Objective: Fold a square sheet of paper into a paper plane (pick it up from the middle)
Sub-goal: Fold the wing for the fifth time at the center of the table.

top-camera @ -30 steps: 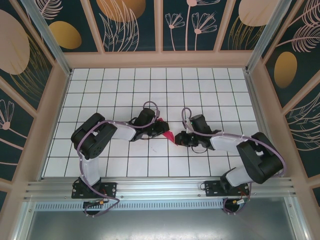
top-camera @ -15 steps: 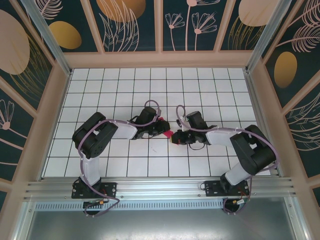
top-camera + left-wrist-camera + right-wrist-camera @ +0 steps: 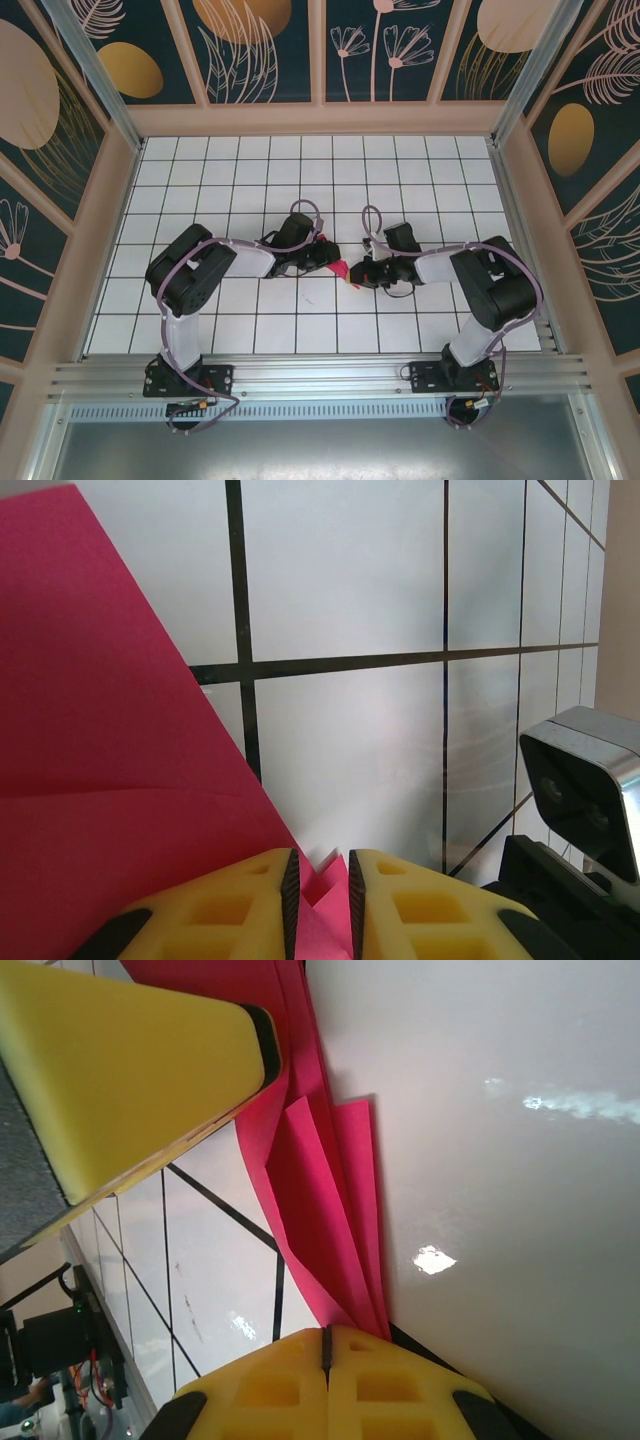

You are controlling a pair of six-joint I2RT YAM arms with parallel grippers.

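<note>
- Top view: the red paper (image 3: 341,268) is mid-table, between the left gripper (image 3: 328,262) and the right gripper (image 3: 358,275). Both are on it, wrists nearly nose to nose. The tiled table (image 3: 300,170) is open all round, and the walls (image 3: 320,118) are well apart from the work.
- Left wrist: the left gripper (image 3: 322,905) is partly open, with a small fold of red paper between the yellow fingers (image 3: 250,905). A crease (image 3: 130,795) runs across the sheet, and its slanted edge lies free over the tiles. The right arm's camera housing (image 3: 585,790) is close on the right, so there is little room that way.
- Right wrist: the right gripper (image 3: 325,1360) is pressed fully together. The pointed end of the stacked layers runs into the seam and looks pinched. The left arm's finger (image 3: 130,1070) sits on the other end.
- Handling, my read: the paper is thin, light and limp. The layers will slide, or tear if the two grips pull apart. Grip on the multi-ply folds, not a single-ply edge, and move both arms slowly together.
</note>
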